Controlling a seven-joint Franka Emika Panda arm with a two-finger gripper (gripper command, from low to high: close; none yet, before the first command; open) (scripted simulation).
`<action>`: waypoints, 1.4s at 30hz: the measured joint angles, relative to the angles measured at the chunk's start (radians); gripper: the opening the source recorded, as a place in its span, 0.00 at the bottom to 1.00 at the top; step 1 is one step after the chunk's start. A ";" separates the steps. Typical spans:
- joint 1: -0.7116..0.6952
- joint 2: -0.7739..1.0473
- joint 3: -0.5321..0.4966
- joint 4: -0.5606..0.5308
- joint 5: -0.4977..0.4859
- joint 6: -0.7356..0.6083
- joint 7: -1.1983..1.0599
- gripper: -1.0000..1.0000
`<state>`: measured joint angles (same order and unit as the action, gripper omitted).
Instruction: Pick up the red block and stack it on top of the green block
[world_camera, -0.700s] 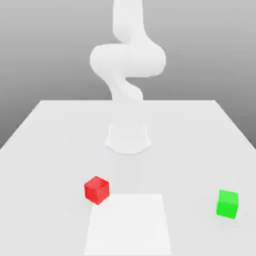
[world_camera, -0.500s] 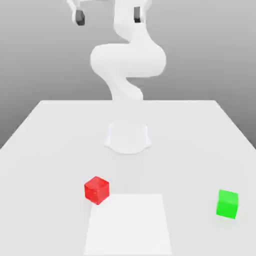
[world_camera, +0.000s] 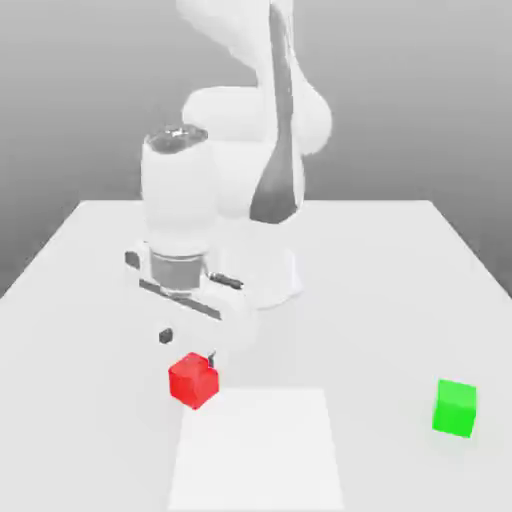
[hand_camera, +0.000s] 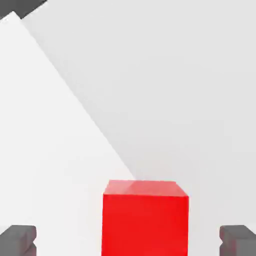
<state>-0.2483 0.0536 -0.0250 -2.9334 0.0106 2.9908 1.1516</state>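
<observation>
Hand (world_camera: 188, 345) open, fingertips (hand_camera: 18, 239) spread wide, pointing down at the bench (world_camera: 90, 300). Red block (world_camera: 193, 381) sits on the bench just below the hand, between the two fingertips in the hand view, not touched. Green block (world_camera: 455, 407) rests on the bench well apart from the hand, on the exterior view's right.

Smooth, plastic-looking surfaces all round

My red block (world_camera: 193, 381) has glossy, plain faces; the green block (world_camera: 455, 407) looks flat and matt; the tabletop (world_camera: 400, 290) is smooth matt white, my fingertips (hand_camera: 18, 239) matt dark grey.
</observation>
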 joint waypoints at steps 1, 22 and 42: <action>-0.004 0.039 0.005 0.004 0.005 0.033 -0.003 0.50; 0.068 -0.156 0.082 0.033 -0.008 -0.193 -0.001 0.00; 0.591 0.126 0.320 0.357 -0.147 -0.245 0.057 0.00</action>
<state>0.3429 0.1792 0.2953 -2.5765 -0.1368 2.7460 1.2089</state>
